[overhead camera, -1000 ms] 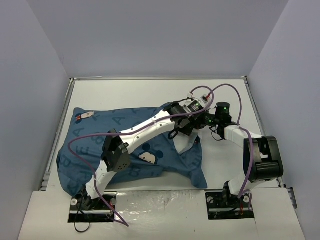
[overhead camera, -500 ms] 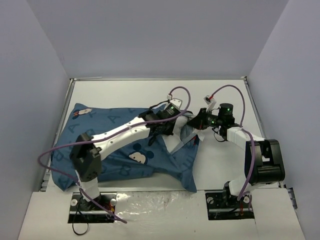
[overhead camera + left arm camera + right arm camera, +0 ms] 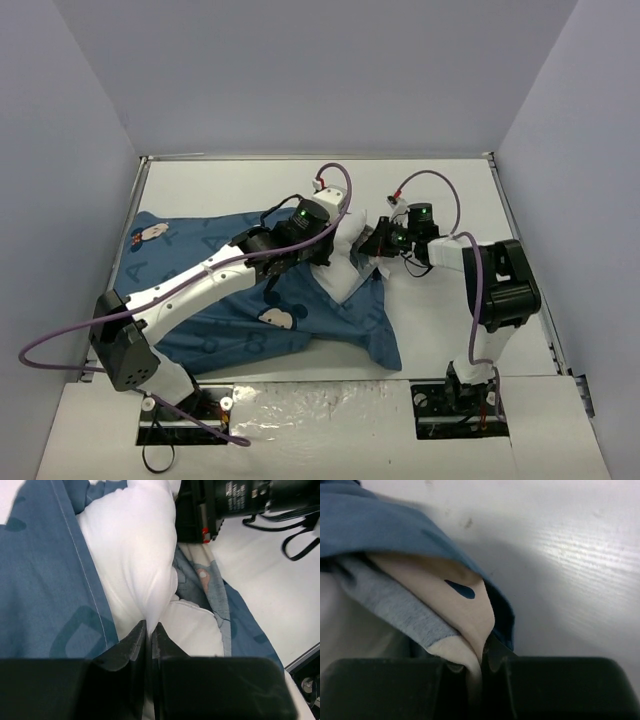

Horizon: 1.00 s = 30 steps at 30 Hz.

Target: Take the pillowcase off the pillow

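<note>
top external: pillowcase (image 3: 215,300) lies spread over the left half of the bench (image 3: 300,185), running from the left edge to about the middle, one corner trailing toward the near edge. its open end faces the right edge. pillow (image 3: 350,265) shows as a white bulge at that opening, near the middle of the bench; the rest is inside the cloth. left arm (image 3: 190,290) stretches from the near left corner across the pillowcase. left end effector (image 3: 335,250) sits on the white bulge. right arm (image 3: 495,290) rises along the right side and bends inward. right end effector (image 3: 375,242) is at the mouth of the pillowcase, just beside the left one.

left wrist: left end effector (image 3: 148,630) clenched, tips nearly touching, a fold of white pillow (image 3: 135,545) nipped between them. blue pillowcase (image 3: 40,580) to the left, its hem along the pillow. black body of the right end effector (image 3: 220,505) at the top of the view.

right wrist: right end effector (image 3: 482,662) clenched on the turned-back rim of the pillowcase (image 3: 380,525), pale inner side showing at the tips. bare bench (image 3: 570,555) beyond.
</note>
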Motion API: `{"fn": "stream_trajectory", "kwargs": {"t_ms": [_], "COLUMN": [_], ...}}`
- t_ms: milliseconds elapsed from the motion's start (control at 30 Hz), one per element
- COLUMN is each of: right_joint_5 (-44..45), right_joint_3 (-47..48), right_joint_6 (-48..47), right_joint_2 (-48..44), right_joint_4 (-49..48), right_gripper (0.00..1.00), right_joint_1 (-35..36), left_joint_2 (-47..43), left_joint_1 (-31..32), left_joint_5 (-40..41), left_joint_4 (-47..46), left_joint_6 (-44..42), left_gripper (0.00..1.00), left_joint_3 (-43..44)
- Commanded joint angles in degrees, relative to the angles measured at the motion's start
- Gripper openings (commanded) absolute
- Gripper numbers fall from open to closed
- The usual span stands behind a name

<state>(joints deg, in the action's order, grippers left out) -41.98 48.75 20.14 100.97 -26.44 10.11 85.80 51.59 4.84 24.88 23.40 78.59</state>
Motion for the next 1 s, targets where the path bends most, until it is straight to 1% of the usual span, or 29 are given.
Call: {"fn": "stream_trajectory", "kwargs": {"t_ms": [0,67,100,167,200,233,267,300,333,367,433,467,533,600,633,700,733,767,800,833,867,900,933,967], "right_joint_5": [8.32,5.78,0.37,-5.37,-7.05,-7.59,-5.77,-3.57,-1.55,0.21,1.37,2.76,4.00,5.06,5.32,4.11,3.31,1.74,0.16,-2.64,-5.11,-7.48,-12.29,-15.65], "right_joint_3": [1.61,0.30,-0.40,-1.72,-1.03,0.36,4.90,7.47,9.24,9.95,7.86,6.81,4.25,2.50,1.18,0.47,-0.14,-0.58,-0.94,-0.50,0.46,1.68,2.74,5.10], "right_joint_6": [5.77,11.56,18.72,27.54,30.19,29.96,20.12,12.63,6.12,-1.95,-4.31,-6.06,-8.44,-12.12,-13.54,-17.22,-21.50,-23.98,-26.79,-32.22,-35.66,-38.57,-42.69,-46.04], "right_joint_2": [3.79,4.59,5.55,6.95,8.18,8.28,8.02,7.58,7.75,7.84,7.40,7.14,6.09,3.55,2.49,-1.80,-3.57,-5.41,-9.26,-10.60,-11.92,-13.68,-14.39,-15.09], "right_joint_4": [-1.67,-9.22,-18.73,-32.38,-37.58,-34.50,-27.42,-17.35,-4.11,-0.58,2.70,3.31,5.25,5.43,5.78,6.39,6.74,6.75,6.92,8.32,10.42,14.27,15.70,17.37], "right_gripper": [0.00,0.00,0.00,0.00,0.00,0.00,0.00,0.00,0.00,0.00,0.00,0.00,0.00,0.00,0.00,0.00,0.00,0.03,0.06,0.19,0.28,0.35,0.47,0.53], "right_joint_1": [-1.32,-3.68,-5.00,-7.29,-8.17,-8.00,-7.30,-6.25,-2.67,-0.72,3.58,4.82,7.45,7.82,7.73,6.42,5.72,4.41,3.70,2.99,2.03,-0.68,-2.18,-3.68], "left_joint_2": [-4.32,-4.59,-5.20,-5.99,-6.95,-7.40,-8.10,-9.24,-9.51,-9.08,-7.58,-5.40,-2.76,2.16,3.75,7.78,8.76,9.47,10.61,10.88,11.14,11.40,11.41,11.32], "left_joint_1": [-0.44,-0.44,-0.44,-0.44,-0.44,-0.35,-0.53,-0.79,-1.23,-2.97,-5.44,-8.06,-10.36,-13.17,-13.79,-14.85,-15.99,-16.43,-16.70,-17.22,-17.32,-17.40,-17.40,-17.40], "left_joint_5": [-2.81,-4.22,-4.75,-6.06,-7.29,-7.30,-7.22,-6.34,-5.64,-5.37,-5.37,-5.46,-5.46,-5.46,-5.46,-2.48,-1.95,-1.33,-1.33,-1.76,-1.94,-2.55,-2.73,-2.82], "left_joint_4": [2.62,3.68,3.85,3.86,4.03,4.21,3.25,2.28,1.23,-0.43,-1.50,-2.98,-4.57,-5.37,-5.20,-4.15,-4.32,-5.10,-5.63,-6.33,-7.38,-7.57,-7.57,-7.66], "left_joint_6": [-3.27,-3.62,-3.54,-3.01,-2.66,-2.05,-1.43,-1.16,-0.64,-0.29,0.77,1.21,3.39,4.89,6.03,7.36,8.93,9.73,10.26,10.96,11.14,11.40,11.41,11.41], "left_gripper": [0.02,0.02,0.02,0.02,0.02,0.02,0.02,0.02,0.02,0.02,0.02,0.02,0.02,0.02,0.02,0.02,0.02,0.02,0.02,0.02,0.02,0.02,0.02,0.02], "left_joint_3": [5.96,6.67,6.49,5.44,4.13,3.60,2.72,2.54,2.80,4.98,8.49,10.51,16.31,20.36,23.95,26.43,26.96,26.97,26.80,26.53,25.66,25.13,24.60,23.99]}}
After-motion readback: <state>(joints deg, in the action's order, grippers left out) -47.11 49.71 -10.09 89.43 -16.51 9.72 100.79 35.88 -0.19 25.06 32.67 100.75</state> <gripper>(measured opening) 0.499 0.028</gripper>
